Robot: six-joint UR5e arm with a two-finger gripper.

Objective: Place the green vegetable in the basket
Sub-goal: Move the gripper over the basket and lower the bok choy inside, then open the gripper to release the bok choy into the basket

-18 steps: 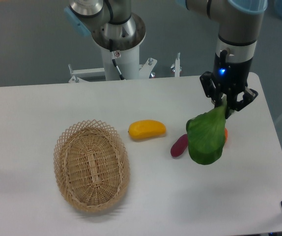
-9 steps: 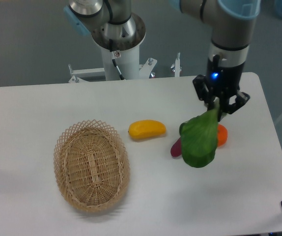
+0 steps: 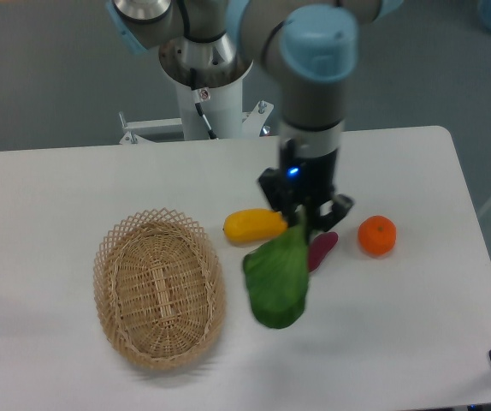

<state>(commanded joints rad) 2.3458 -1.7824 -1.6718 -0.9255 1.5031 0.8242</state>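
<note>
The robot is at the carrying step. The fingers (image 3: 304,221) are closed on the thin top end of the green vegetable (image 3: 278,276), and the big leaf hangs down from them in the air, above the white surface (image 3: 57,197). The vegetable is not in the basket (image 3: 159,288) yet. The basket sits to the left of it, close by but not touching, and it looks empty. For the next move, I think the arm needs to go left until the leaf hangs over the middle of the basket, then go down a bit and let go. The arm (image 3: 314,103) reaches out from its base at the back and points down at a slight tilt. A yellow fruit (image 3: 254,225), a purple sweet potato (image 3: 322,250) and an orange (image 3: 376,235) lie near the fingers.
</note>
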